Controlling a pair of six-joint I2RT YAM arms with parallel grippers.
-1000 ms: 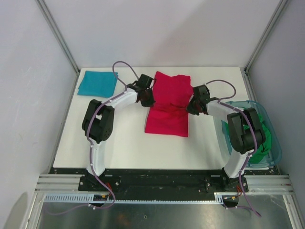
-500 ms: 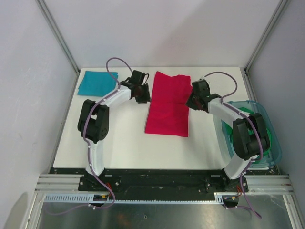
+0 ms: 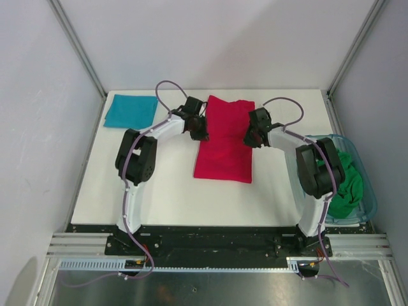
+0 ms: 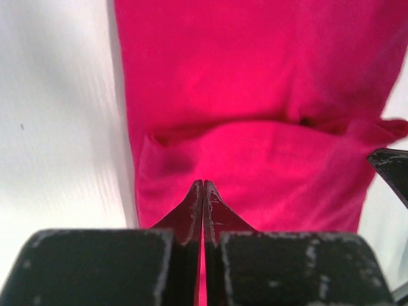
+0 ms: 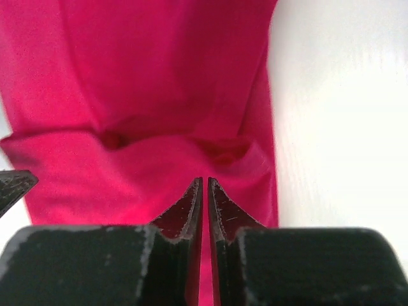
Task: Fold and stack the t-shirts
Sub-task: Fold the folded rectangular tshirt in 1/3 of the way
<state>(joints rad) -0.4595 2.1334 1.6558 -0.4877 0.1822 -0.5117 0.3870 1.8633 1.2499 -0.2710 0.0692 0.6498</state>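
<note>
Left wrist view: left gripper (image 4: 203, 186) had its fingers pressed together, apparently pinching the left edge of the crimson-red cloth t-shirt (image 4: 255, 76); a red sliver showed between them. Right gripper (image 5: 204, 182) was the same, clamped at the right edge. A doubled ridge ran across the cloth just ahead of both. The shirt lay mid-bench (image 3: 159, 191). Teal-blue folded t-shirt (image 3: 131, 111) sat at the far left corner, and the bright green t-shirt (image 3: 347, 185) in the see-through plastic tub (image 3: 371, 204).

Judgement: fold under way. Both arms should travel level and together, with the cloth taut so the edges line up, and release only once the layer lies flat.
</note>
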